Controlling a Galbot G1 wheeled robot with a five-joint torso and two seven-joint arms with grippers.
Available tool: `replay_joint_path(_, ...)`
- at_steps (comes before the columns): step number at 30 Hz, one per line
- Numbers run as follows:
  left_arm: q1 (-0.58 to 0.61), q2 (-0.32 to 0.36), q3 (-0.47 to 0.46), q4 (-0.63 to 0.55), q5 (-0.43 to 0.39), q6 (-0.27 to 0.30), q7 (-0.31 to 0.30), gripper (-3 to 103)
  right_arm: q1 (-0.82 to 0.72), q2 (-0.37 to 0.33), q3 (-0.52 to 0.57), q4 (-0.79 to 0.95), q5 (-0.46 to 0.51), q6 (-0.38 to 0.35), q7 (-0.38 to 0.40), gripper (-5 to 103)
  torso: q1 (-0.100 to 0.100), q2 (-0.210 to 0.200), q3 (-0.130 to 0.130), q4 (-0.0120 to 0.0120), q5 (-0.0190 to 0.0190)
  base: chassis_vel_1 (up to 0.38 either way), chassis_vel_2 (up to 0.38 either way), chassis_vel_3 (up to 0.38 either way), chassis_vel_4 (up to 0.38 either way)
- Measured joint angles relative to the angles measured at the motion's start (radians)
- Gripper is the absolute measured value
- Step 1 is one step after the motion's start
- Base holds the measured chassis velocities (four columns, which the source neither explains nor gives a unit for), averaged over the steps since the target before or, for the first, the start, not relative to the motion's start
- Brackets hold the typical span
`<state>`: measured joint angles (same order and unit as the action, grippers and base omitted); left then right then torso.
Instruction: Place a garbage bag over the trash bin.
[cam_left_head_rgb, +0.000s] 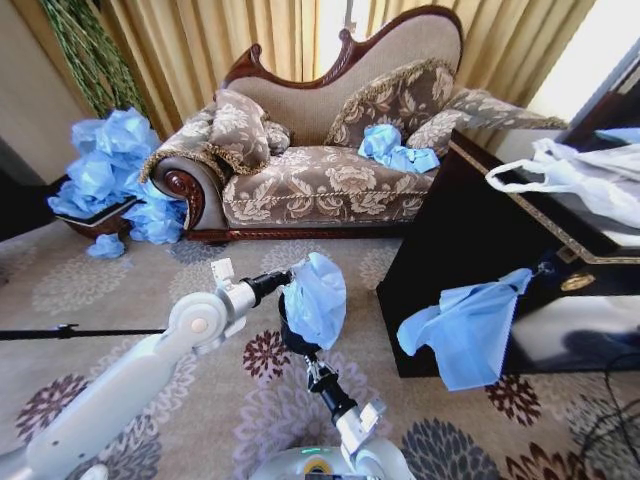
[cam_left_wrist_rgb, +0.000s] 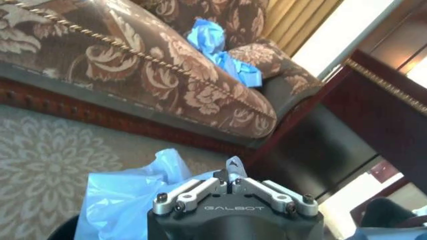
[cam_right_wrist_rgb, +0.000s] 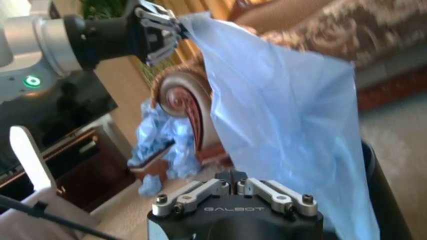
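The garbage bag hangs in mid-frame over the patterned carpet, a light-blue sheet stretched between the two arms, its long axis running from an upper corner down to the trash bin beneath it. That upper corner points toward the left gripper, which comes in from the robot's left with its fingers pressed together on the plastic; in the right wrist view the left gripper pinches the bag at its very tip and the sheet fans out below it. The right gripper reaches up from below, at the dark bin, its fingers drawn together, though what they pinch cannot be made out. The bin's black rim shows behind the hanging plastic, with the bag draped against it rather than over it. From the left wrist, the bag bunches just beside the closed fingertips. Behind stand the floral sofa, another blue bag on the dark cabinet, and a heap of blue bags.
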<state>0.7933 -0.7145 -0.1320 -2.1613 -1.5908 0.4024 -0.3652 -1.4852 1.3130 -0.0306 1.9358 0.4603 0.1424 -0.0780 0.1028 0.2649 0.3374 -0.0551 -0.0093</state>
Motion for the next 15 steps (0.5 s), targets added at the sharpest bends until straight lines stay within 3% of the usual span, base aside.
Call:
replay_joint_path(6,-0.011,0.009,-0.005,-0.008,-0.02,0.0,-0.005,0,0.035,0.036,0.0,0.0,-0.035,0.02,0.002,0,0.0,0.0,0.0,-0.0003,0.0006,0.0,0.0,0.0,0.0)
replay_joint_path(7,-0.011,0.008,-0.004,-0.008,-0.02,0.0,-0.004,0,0.038,0.035,0.0,0.0,-0.036,0.021,0.003,0,0.0,0.0,0.0,-0.0005,0.0022,0.0,0.0,0.0,0.0)
replay_joint_path(9,-0.008,0.001,-0.002,-0.005,-0.019,0.0,-0.002,0,0.045,0.004,0.018,-0.031,-0.036,0.021,-0.007,0,0.0,0.0,0.0,0.0,0.0111,0.0,0.0,0.0,0.0)
replay_joint_path(11,-0.006,-0.005,-0.002,-0.005,-0.018,-0.001,0.0,0,0.043,-0.025,0.037,-0.101,-0.039,0.021,-0.025,0,0.0,0.0,0.0,-0.0001,0.0109,0.0,0.0,0.0,0.0)
replay_joint_path(12,-0.004,-0.009,0.0,-0.004,-0.017,0.0,0.0,0,0.042,-0.048,0.046,-0.099,-0.04,0.024,-0.059,0,0.001,0.0,0.001,-0.002,0.0111,0.0,0.0,0.0,0.0)
replay_joint_path(13,-0.004,-0.009,0.0,-0.004,-0.017,0.0,0.0,0,0.042,-0.048,0.046,-0.099,-0.04,0.024,-0.059,0,0.001,0.0,0.001,-0.002,0.0111,0.0,0.0,0.0,0.0)
replay_joint_path(14,-0.003,-0.01,-0.002,-0.005,-0.015,-0.001,0.003,0,0.043,-0.081,0.072,-0.098,-0.038,0.024,-0.086,0,0.0,0.001,0.0,-0.0004,0.0091,0.0,0.0,0.0,0.0)
replay_joint_path(15,0.0,-0.012,0.0,-0.005,-0.015,0.0,0.005,0,0.043,-0.1,0.08,-0.1,-0.038,0.024,-0.103,0,0.0,0.0,0.0,-0.0008,0.009,0.0,0.0,0.0,0.0)
